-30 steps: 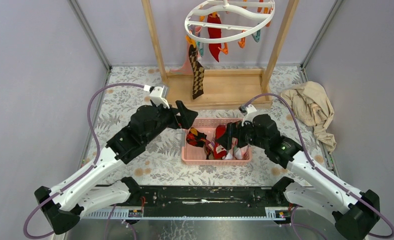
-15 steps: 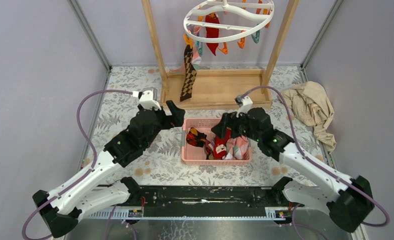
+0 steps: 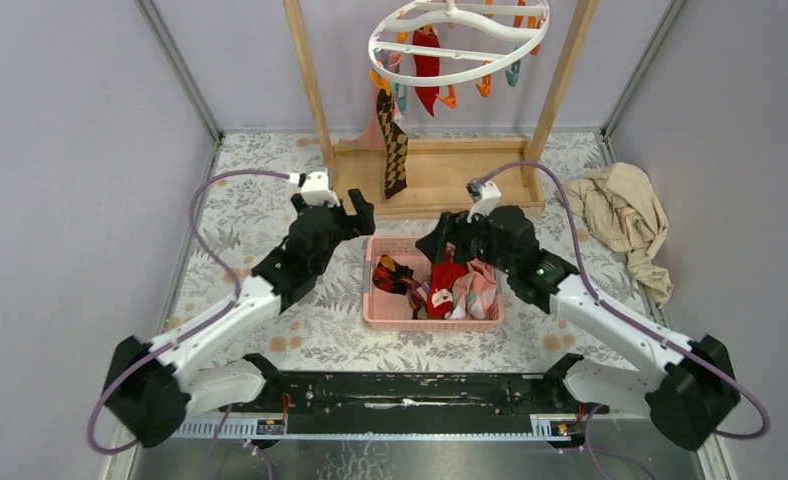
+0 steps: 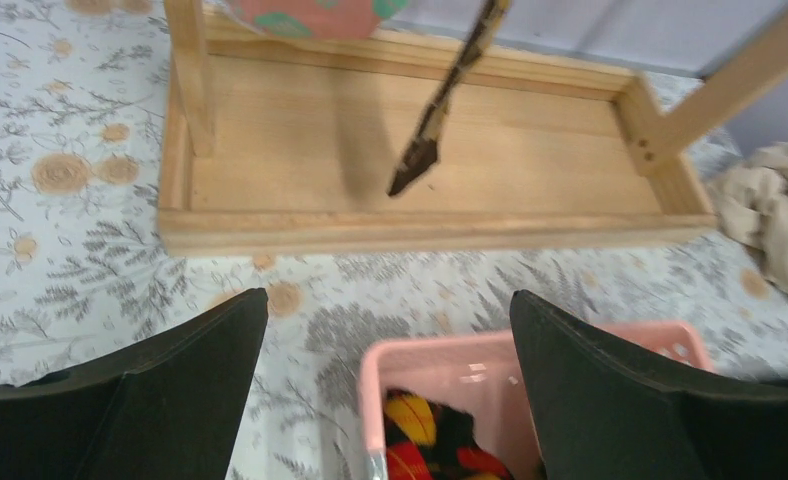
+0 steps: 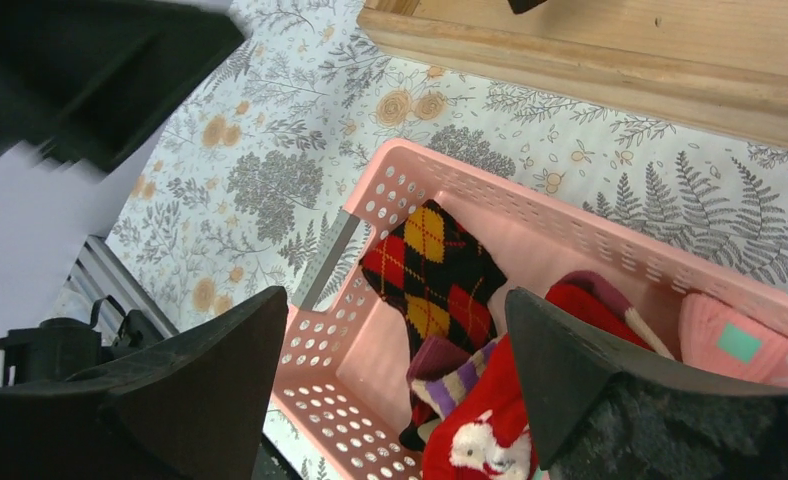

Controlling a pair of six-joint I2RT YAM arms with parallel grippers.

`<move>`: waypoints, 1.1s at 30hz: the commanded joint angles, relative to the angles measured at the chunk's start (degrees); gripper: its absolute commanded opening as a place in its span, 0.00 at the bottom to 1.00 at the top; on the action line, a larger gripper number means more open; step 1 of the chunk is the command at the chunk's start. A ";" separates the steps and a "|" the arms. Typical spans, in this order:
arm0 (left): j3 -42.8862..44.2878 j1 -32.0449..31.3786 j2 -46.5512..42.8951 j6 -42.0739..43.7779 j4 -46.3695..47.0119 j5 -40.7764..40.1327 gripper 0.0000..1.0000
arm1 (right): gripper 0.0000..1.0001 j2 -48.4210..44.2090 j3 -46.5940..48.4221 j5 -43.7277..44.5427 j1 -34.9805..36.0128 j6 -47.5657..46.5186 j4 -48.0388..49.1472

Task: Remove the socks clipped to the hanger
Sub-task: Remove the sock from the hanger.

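The white ring hanger (image 3: 458, 45) hangs at the top of the wooden frame with coloured clips under it. A red sock (image 3: 427, 62) and a brown argyle sock (image 3: 394, 145) dangle from it, and a pink sock (image 3: 373, 128) shows behind the argyle one. In the left wrist view the argyle sock (image 4: 438, 112) hangs over the frame's base and the pink patched sock (image 4: 310, 14) shows at the top edge. My left gripper (image 3: 355, 215) (image 4: 390, 340) is open and empty, left of the basket's back corner. My right gripper (image 3: 438, 242) (image 5: 395, 300) is open above the basket.
The pink basket (image 3: 430, 322) (image 5: 450, 175) (image 4: 440, 350) between the arms holds several socks, among them a red one (image 5: 490, 420) and a red-yellow argyle one (image 5: 430, 270). The wooden frame base (image 4: 300, 170) lies beyond it. A beige cloth (image 3: 625, 215) lies at the right.
My left arm has reached forward toward the wooden frame. My right gripper has drawn up and forward over the basket. The hanger and argyle sock swayed slightly.
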 commanded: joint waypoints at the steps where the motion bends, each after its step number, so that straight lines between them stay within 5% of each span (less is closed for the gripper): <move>1: 4.97 6.25 9.99 2.90 13.89 6.71 0.99 | 0.86 -6.39 -2.34 0.10 0.39 1.71 -1.46; 14: 20.69 9.25 31.62 9.03 26.46 13.99 0.98 | 0.76 -14.90 -5.44 0.37 0.39 2.81 -4.93; 21: 26.01 9.32 36.66 12.58 25.47 8.60 0.95 | 0.73 -14.11 -5.13 -0.36 0.39 1.94 -6.56; 33: 27.63 9.56 40.38 13.08 25.66 13.56 0.46 | 0.73 -13.05 -5.42 -0.93 0.38 1.88 -6.27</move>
